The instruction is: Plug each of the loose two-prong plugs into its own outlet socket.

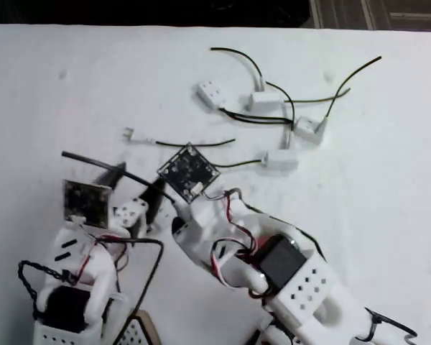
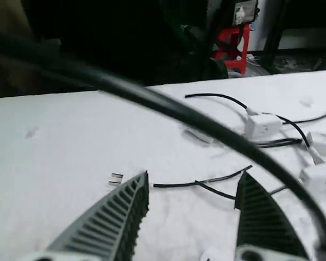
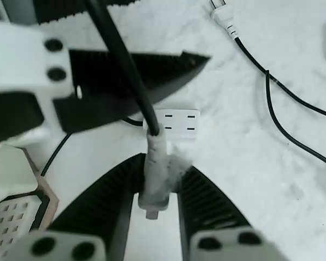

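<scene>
**Right gripper holds a plug by a socket**

The right gripper (image 3: 162,166) is clamped on a grey plug (image 3: 154,179). A thick black cable (image 3: 118,57) leads off from the plug. A white socket (image 3: 179,122) lies on the table (image 1: 50,93) just past the plug. I cannot tell if the two touch. The left gripper (image 2: 194,176) is spread wide with nothing in it.

A loose plug (image 1: 131,134) lies flat ahead of the left gripper, well apart from it. More sockets (image 1: 280,159) sit in a bunch farther back, with thin wires (image 1: 255,118) tangled round them. The far left and far right of the table are bare white. Its back edge meets the dark.

In the high view a camera board (image 1: 189,171) sits over the spot where the right gripper is. The right wrist view shows the held plug close up. The left wrist view shows the loose plug's two prongs (image 2: 117,179).
</scene>
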Controlling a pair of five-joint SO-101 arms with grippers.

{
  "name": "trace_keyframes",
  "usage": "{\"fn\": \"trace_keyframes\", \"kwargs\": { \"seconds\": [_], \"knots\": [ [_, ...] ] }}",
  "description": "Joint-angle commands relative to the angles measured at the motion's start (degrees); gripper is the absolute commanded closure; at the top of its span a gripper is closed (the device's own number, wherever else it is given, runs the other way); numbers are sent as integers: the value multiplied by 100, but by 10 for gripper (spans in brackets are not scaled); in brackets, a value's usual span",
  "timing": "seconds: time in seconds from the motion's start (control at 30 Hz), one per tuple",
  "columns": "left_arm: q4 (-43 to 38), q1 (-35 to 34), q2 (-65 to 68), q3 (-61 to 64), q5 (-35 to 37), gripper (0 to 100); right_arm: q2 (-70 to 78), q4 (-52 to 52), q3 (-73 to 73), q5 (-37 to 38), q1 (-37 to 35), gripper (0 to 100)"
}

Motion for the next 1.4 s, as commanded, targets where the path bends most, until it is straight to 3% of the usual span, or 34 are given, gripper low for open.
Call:
{"fn": "trace_keyframes", "kwargs": {
  "seconds": [0.0, 0.3, 0.47, 0.6, 0.8, 1.0, 1.13, 1.37],
  "knots": [
    [527, 418, -48, -527, -387, 740, -92, -435, 105, -26, -66, 981],
    [1415, 1411, -57, -1108, -440, 740, -92, -804, 431, -44, -40, 981],
    [1442, 1376, -136, -1108, -677, 740, -92, -769, 440, -44, -22, 981],
    [1398, 523, -136, -1125, -659, 740, -84, -822, 431, -44, 136, 981],
    [1468, -1499, -136, -967, -659, 740, 356, -1191, 431, -44, 453, 981],
    [1284, -3222, -136, -176, -659, 740, 1587, -2255, 431, -18, 453, 981],
    [879, -3626, -136, 448, -659, 740, 2422, -3046, 431, 0, 479, 981],
    [501, -3635, -136, 870, -686, 740, 3451, -4013, 440, 0, 708, 981]
  ]
}}
